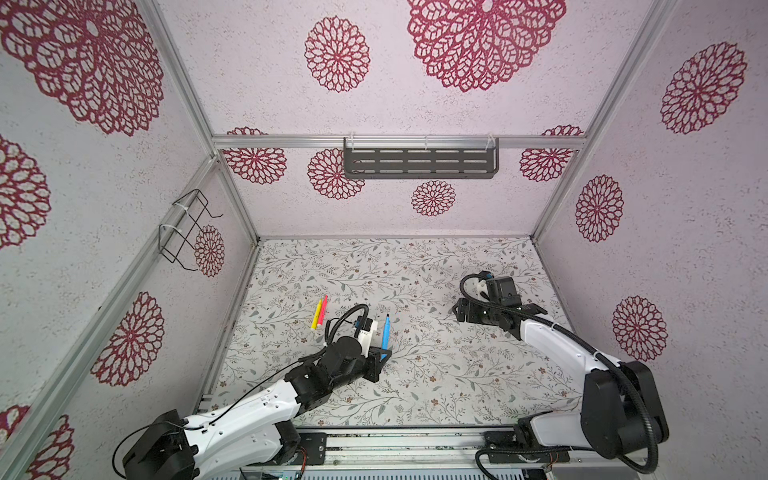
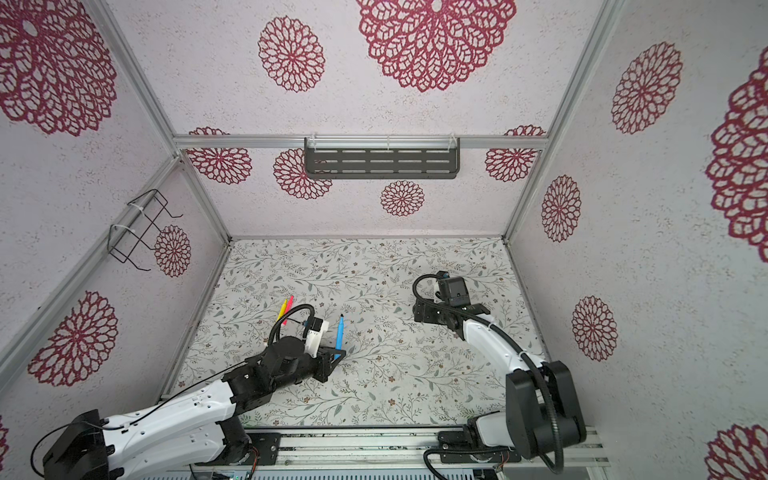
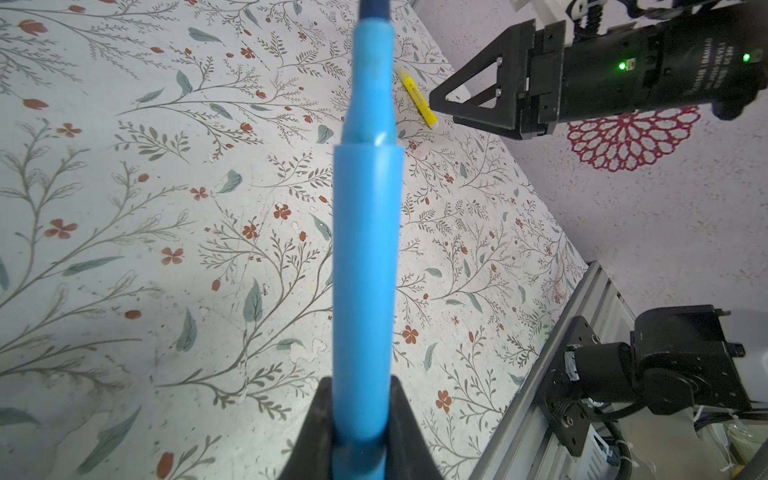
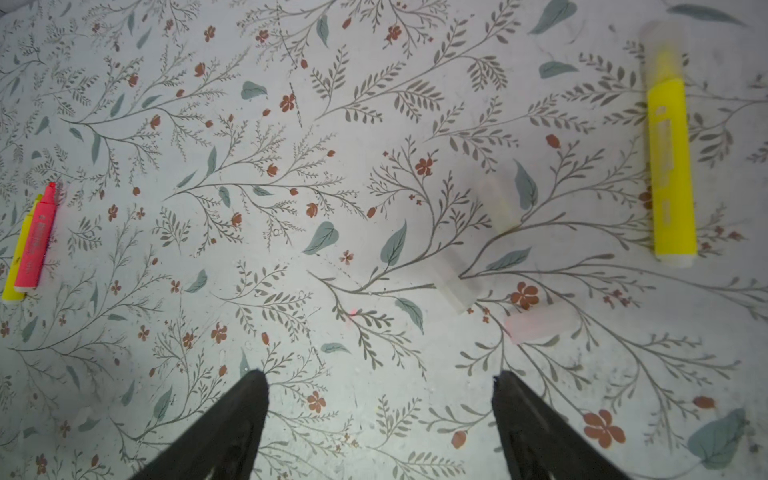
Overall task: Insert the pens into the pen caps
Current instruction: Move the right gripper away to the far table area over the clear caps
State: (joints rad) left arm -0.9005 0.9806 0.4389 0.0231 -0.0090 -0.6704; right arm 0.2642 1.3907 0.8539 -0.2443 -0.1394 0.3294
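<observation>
My left gripper (image 3: 361,384) is shut on the lower end of a blue pen (image 3: 365,257), which it holds above the floral table with the dark tip pointing away. Both top views show this pen (image 1: 385,332) (image 2: 339,332) at left of centre. A yellow pen (image 1: 317,316) and a red-pink pen (image 1: 323,309) lie side by side behind it. My right gripper (image 4: 378,382) (image 1: 458,309) hovers open over the mat, nothing between its fingers. Before it lie three clear pen caps (image 4: 455,286) (image 4: 498,203) (image 4: 540,326). A second yellow pen (image 4: 669,166) with a clear cap on it lies beyond them.
The floral table (image 1: 415,382) is boxed in by patterned walls. A metal rail (image 1: 415,440) runs along the front edge with both arm bases on it. A dark shelf (image 1: 419,162) hangs on the back wall and a wire rack (image 1: 187,228) on the left wall.
</observation>
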